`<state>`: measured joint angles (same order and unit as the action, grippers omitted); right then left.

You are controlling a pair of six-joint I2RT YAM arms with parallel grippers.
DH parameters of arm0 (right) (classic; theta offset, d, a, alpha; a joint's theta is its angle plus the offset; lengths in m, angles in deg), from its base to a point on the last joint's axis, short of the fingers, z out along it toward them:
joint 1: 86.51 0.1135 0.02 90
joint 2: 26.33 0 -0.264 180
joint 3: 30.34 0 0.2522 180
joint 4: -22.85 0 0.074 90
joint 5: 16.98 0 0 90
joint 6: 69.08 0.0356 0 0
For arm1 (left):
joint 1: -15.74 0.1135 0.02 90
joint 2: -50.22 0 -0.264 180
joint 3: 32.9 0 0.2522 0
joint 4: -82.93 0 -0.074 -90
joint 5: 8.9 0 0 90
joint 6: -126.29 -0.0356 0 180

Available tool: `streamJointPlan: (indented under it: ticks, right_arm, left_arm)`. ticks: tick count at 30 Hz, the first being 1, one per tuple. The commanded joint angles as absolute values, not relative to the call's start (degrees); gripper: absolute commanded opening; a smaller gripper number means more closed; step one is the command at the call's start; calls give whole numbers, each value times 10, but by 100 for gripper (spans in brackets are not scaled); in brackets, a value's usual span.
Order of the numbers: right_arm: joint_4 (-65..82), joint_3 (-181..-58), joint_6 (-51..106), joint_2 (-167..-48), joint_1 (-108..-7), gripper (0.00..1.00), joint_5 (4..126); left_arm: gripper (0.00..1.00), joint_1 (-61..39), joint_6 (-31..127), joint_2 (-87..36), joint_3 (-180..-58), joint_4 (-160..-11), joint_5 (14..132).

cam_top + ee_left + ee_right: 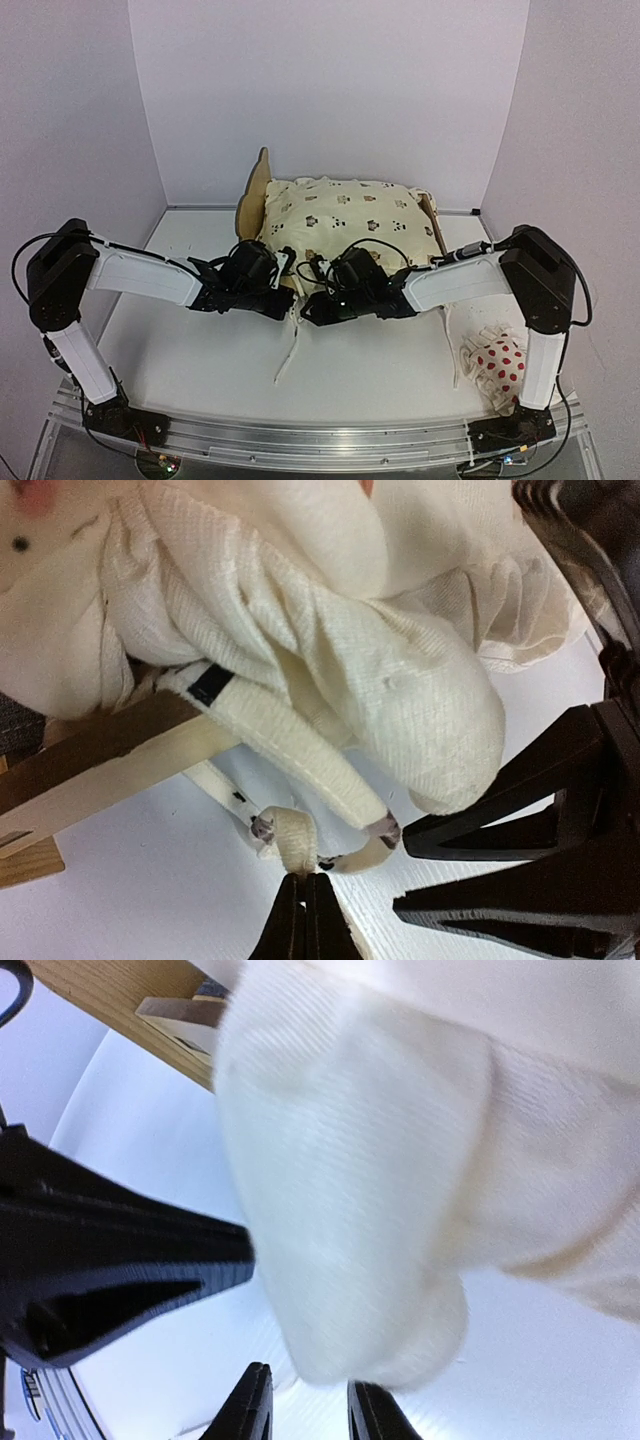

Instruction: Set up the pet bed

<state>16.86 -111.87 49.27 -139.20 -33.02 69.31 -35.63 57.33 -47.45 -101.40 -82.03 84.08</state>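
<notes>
pet bed (pixel 256 196) sits mid-table toward the back wall, long axis running left-right. Light plywood. One end board with a scalloped, curvy top edge sticks up at the left end; only a thin brown edge of the other end board (pixel 433 214) shows at the right. The rest of the frame is buried under the cream animal-print cushion (pixel 340 215), which overhangs the near side.

Left wrist view: a pale wood side rail (pixel 110 765) with a darker cut edge runs diagonally, and there's a bit of dark grey at the far left, under the cushion. Can't tell more of the base.

left gripper (pixel 305 882): jaws fully closed, pinching a loop of the tie strap (pixel 293 842) at the very tips, at the bed's near-left corner just off the rail. The strap comes off the cushion's ruffled edge.

right gripper (pixel 305 1405): jaws parted a little, narrow gap, nothing between them. A cushion ruffle (pixel 350 1240) hangs just above the tips. Contact not clear, image blurred.

Both grippers are close together at the bed's near edge, tips nearly meeting. More ties (pixel 290 350) trail loose onto the white table (pixel 200 360) in front of them.

white red-dotted pillow (pixel 499 362) lies on the table by the right arm's base, well apart from the bed.
</notes>
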Motion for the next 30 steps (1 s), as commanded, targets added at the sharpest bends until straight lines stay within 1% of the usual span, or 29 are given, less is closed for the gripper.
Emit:
streamJointPlan:
  ticks: [1, 6, 12, 17, 25, 30]
  right_arm:
    - [178, -1091, 465, -1346, -347, 31, 673]
    - [181, -1070, 448, -1341, -367, 31, 683]
    - [188, -1089, 406, -1366, -374, 26, 697]
    - [210, -1123, 389, -1410, -377, 24, 661]
    - [282, -1144, 383, -1465, -377, 24, 617]
    - [358, -1135, 394, -1487, -378, 26, 606]
  left_arm:
    - [0, -346, 541, -483, -1023, -878, 811]
    - [0, -342, 532, -488, -1024, -883, 793]
    - [0, -341, 526, -491, -1026, -879, 791]
    - [0, -340, 525, -493, -1025, -881, 788]
    - [0, -334, 526, -491, -1021, -883, 783]
    - [0, -329, 530, -488, -1019, -883, 775]
